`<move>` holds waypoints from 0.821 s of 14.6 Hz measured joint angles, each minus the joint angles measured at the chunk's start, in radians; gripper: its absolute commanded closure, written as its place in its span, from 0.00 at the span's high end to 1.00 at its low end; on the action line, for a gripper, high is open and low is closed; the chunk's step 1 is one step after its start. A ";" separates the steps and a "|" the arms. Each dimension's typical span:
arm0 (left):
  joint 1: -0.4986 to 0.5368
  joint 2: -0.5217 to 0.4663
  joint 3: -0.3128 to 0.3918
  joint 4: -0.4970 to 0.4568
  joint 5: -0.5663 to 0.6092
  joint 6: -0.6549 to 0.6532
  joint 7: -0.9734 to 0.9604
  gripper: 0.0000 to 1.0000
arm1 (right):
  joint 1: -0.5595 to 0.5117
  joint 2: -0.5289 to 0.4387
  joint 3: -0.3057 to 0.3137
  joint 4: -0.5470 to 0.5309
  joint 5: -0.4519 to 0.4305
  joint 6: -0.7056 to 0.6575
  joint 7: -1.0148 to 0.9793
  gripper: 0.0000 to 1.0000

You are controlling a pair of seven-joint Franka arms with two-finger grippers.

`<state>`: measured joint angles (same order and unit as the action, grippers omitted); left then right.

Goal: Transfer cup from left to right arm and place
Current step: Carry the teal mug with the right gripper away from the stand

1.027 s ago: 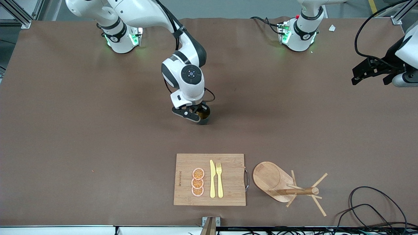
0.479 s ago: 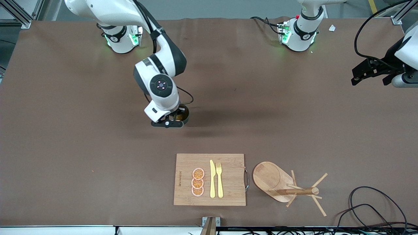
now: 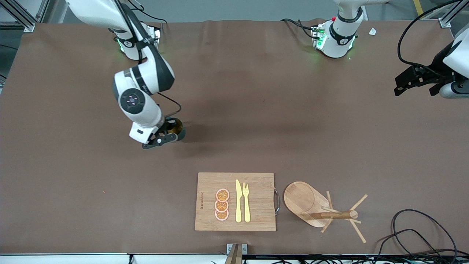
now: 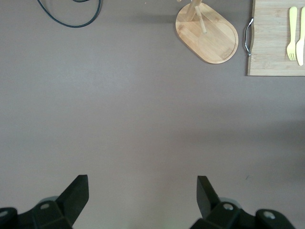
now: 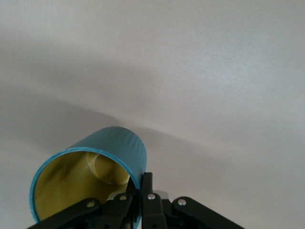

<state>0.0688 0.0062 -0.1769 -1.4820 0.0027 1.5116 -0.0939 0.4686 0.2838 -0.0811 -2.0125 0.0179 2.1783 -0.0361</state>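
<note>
Front view: right gripper [image 3: 165, 136] clamping cup [image 3: 176, 127]

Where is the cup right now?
In the front view the cup is held in the right gripper, above bare table toward the right arm's end.

We are looking at a wide table [image 3: 329, 128] covered with a brown cloth. Aluminium frame bars [image 3: 18, 14] are standing at its two corners along the top of the front view. Grey floor [image 3: 256, 9] is showing past that edge, and black cables [image 3: 414, 227] are lying at the left arm's end.
</note>
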 measured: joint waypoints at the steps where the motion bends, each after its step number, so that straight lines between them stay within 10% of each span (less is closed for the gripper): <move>1: 0.000 -0.001 0.000 0.000 0.000 0.000 0.000 1.00 | -0.017 -0.029 0.000 -0.025 -0.001 0.000 -0.072 0.00; 12: 0.000 -0.005 -0.004 0.000 0.000 0.000 0.000 1.00 | -0.282 -0.221 -0.005 -0.255 -0.041 0.017 -0.833 0.00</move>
<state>0.0684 0.0017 -0.1807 -1.4820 0.0027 1.5117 -0.0939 0.1868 0.0623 -0.0859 -2.2673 -0.0228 2.1955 -0.8690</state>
